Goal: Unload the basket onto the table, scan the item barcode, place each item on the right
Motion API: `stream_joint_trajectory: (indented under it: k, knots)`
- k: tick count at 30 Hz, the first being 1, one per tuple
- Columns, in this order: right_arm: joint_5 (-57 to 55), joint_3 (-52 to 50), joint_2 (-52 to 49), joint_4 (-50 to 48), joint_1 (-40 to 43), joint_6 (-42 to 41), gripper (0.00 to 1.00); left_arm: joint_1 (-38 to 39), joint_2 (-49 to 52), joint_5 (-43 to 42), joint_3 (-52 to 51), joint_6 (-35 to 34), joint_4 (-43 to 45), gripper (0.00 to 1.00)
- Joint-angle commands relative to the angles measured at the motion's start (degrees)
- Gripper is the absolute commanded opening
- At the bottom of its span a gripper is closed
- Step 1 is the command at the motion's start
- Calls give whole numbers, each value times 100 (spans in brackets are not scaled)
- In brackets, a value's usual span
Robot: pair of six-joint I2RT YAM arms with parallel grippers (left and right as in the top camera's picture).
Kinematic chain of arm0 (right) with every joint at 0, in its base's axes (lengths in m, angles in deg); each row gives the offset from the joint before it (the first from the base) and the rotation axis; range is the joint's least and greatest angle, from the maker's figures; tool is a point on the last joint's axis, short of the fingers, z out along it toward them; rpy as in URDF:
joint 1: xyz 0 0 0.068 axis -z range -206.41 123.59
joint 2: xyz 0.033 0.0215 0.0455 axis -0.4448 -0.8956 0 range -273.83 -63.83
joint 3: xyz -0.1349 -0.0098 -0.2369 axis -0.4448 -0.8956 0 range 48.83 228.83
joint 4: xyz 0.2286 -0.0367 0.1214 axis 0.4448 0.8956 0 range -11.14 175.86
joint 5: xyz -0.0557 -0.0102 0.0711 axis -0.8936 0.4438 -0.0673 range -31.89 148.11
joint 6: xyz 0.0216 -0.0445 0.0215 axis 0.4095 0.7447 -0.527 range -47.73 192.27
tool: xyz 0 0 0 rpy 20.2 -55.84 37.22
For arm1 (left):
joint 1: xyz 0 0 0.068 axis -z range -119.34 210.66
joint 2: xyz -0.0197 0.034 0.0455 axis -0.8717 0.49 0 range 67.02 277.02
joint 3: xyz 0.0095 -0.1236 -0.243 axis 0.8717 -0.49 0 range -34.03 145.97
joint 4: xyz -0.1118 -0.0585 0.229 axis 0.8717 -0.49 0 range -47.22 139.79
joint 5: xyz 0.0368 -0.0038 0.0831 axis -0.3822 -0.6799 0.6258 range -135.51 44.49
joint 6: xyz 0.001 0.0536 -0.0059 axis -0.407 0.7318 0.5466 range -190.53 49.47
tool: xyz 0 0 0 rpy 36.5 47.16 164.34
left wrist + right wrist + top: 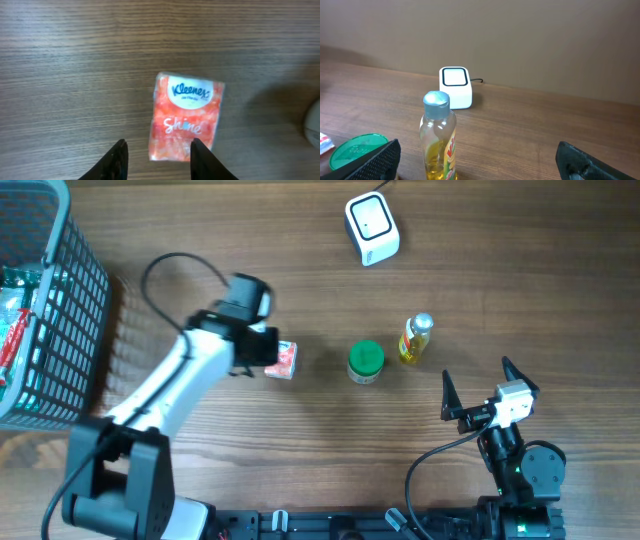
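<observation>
A red-orange Kleenex tissue pack (283, 360) lies flat on the wooden table, label up (186, 117). My left gripper (262, 347) hovers at its left end. In the left wrist view the left gripper (157, 150) has its jaws apart. The near end of the pack shows between and under the fingertips (120, 155), and nothing is clamped. The white barcode scanner (371, 227) sits at the far side of the table, also in the right wrist view (455, 86). My right gripper (478, 385) stands wide open and empty near the front right (477, 160).
A small bottle of yellow liquid (416, 339) (439, 135) and a green-lidded jar (365, 361) (355, 150) stand mid-table between the arms. A wire basket (60, 310) holding packaged goods fills the left edge.
</observation>
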Motion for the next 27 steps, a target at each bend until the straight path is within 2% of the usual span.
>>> stream_joint_trajectory:
  k: [1,5,6,9,13,18,19,20,22,23,27]
  knots:
    - [-46,-7,26,-11,39,9,100,-627,44,-1609,20,726,61,29]
    - [-46,-7,26,-11,39,7,100,-684,313,-1633,-37,831,151,25]
    - [-46,-7,26,-11,39,9,100,-684,385,-1661,-42,833,151,20]
    - [-46,-7,26,-11,39,9,100,-684,732,-1696,-55,850,170,18]
    - [-46,-7,26,-11,39,9,100,-684,1198,-1700,-55,846,313,23]
    - [-44,-7,26,-11,39,9,100,-684,1639,-1888,-55,846,468,23]
    - [-46,-7,26,-13,39,7,100,-684,1663,-1888,-55,844,470,18]
    - [-46,-7,26,-11,39,7,100,-684,1659,-1888,-52,844,474,6]
    - [-46,-7,26,-11,39,9,100,-686,1558,-1856,-46,837,472,4]
    - [-44,-7,26,-11,39,9,100,-684,1447,-1727,-46,782,470,4]
    - [-46,-7,26,-11,39,7,100,-437,634,-155,-46,-251,404,4]
